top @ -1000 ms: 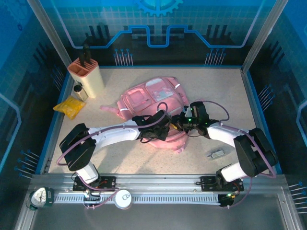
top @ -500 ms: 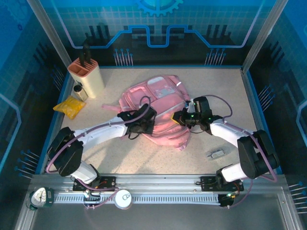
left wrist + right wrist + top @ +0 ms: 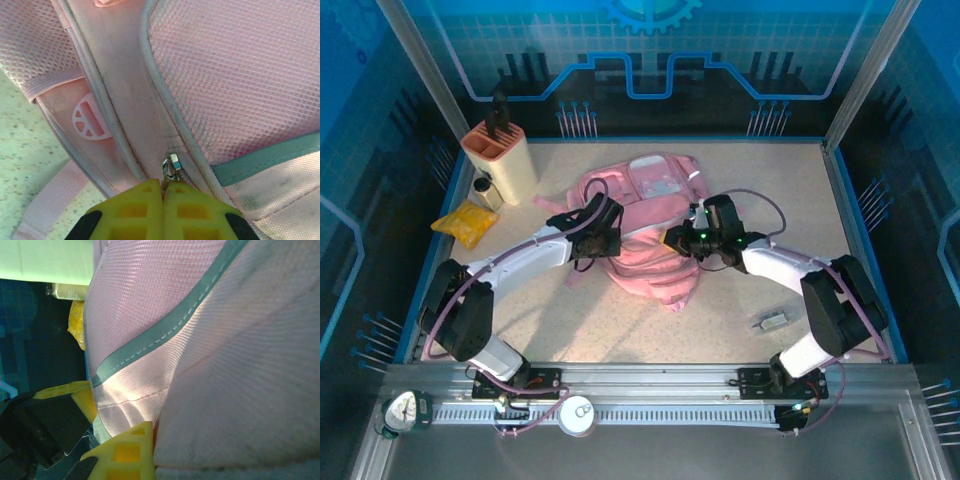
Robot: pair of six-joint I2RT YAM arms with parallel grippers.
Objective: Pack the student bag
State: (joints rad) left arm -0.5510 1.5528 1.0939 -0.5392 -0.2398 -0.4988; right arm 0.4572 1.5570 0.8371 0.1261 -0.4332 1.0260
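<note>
The student bag (image 3: 655,215), a soft pink backpack, lies crumpled in the middle of the table. My left gripper (image 3: 607,228) is at its left side, shut on the small metal zipper pull (image 3: 171,167) that sticks out from between the yellow fingertips (image 3: 145,205). Pink mesh and a grey-green trim (image 3: 270,155) of the student bag (image 3: 225,65) lie just beyond. My right gripper (image 3: 673,240) is at the bag's right side, shut on a fold of its pink fabric (image 3: 165,305). One yellow finger (image 3: 127,452) shows; the fabric hides the other.
A peach holder (image 3: 502,160) with dark tools stands at the back left, with a small bottle (image 3: 485,190) and a yellow packet (image 3: 465,222) beside it. A small grey object (image 3: 772,321) lies on the table at the front right.
Both grippers have moved towards the back of the table, the left keeping its hold and the right closing on the fabric. The bag has shifted back and bunched up with them, and the left gripper has travelled leftwards.
</note>
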